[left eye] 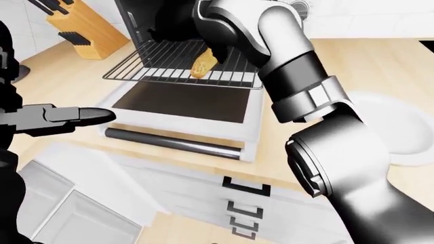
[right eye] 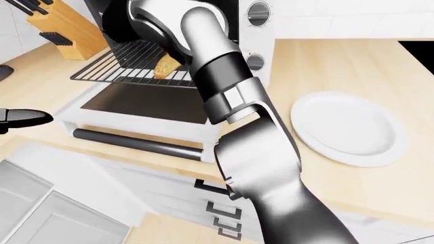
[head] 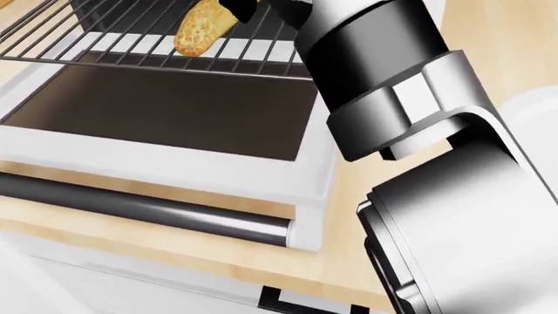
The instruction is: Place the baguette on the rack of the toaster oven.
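The baguette is a golden-brown piece that rests tilted on the wire rack, which is pulled out of the toaster oven. It also shows at the top of the head view. My right arm reaches over the open oven door. My dark right hand is at the baguette's upper end, against the black oven interior. One dark finger shows beside the baguette, and the grip is hidden. My left hand hovers at the left, fingers stretched out and empty.
A knife block stands at the upper left. A white plate lies on the wooden counter to the right of the oven. The door's dark handle bar juts toward me. White drawers with black handles are below.
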